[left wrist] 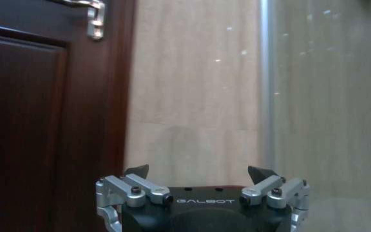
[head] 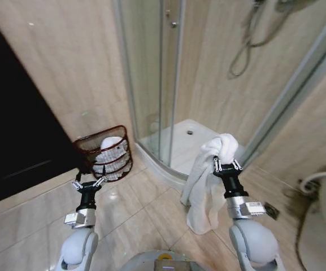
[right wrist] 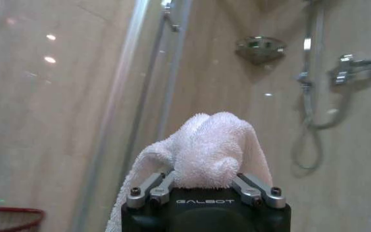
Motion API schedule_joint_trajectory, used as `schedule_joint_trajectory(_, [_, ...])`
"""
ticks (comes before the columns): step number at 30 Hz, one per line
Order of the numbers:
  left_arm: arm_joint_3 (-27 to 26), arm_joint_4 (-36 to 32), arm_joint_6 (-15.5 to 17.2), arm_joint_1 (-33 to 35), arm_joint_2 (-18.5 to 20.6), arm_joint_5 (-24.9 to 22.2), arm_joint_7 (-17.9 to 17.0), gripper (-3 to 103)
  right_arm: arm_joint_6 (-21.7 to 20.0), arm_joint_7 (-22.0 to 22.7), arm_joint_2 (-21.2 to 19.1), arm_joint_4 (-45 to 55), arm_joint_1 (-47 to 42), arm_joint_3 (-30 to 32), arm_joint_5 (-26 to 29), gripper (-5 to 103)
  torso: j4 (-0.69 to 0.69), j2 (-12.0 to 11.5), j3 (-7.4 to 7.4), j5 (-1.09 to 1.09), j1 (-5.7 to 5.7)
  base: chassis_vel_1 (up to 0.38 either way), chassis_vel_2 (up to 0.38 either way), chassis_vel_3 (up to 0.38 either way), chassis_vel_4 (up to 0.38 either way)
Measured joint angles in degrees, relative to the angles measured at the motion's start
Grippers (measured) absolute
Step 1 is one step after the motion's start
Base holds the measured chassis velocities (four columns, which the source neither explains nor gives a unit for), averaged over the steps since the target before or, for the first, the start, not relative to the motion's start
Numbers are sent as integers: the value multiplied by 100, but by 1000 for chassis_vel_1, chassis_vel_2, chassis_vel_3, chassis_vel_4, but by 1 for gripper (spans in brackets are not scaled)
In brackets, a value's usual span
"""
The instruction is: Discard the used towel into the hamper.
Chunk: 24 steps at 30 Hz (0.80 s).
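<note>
Right gripper (head: 226, 165) is clamped on the towel (head: 205, 186), which hangs down; hamper (head: 107, 151) lies to its left, nearer the left gripper (head: 89, 183), jaws apart.

I see a glass shower enclosure (head: 163, 73) in the corner ahead, its white tray (head: 179, 144) on the beige tiled floor (head: 134, 209). Inside, a chrome shower hose (head: 243, 51) loops down the tiled wall, with a mixer tap (right wrist: 359, 67) and a round chrome fitting (right wrist: 260, 48) alongside. On my left stands a dark wooden door (left wrist: 44, 121) with a silver handle (left wrist: 92, 17). A floor drain (head: 272, 210) sits at the right.
</note>
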Motion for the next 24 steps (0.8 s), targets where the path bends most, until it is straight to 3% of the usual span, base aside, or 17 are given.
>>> schedule_joint_trajectory(24, [36, 22, 8, 1, -111, 249, -77, 100, 37, -41, -64, -242, 149, -29, 159, 20, 4, 0, 0, 0, 0, 186, 185, 51, 51])
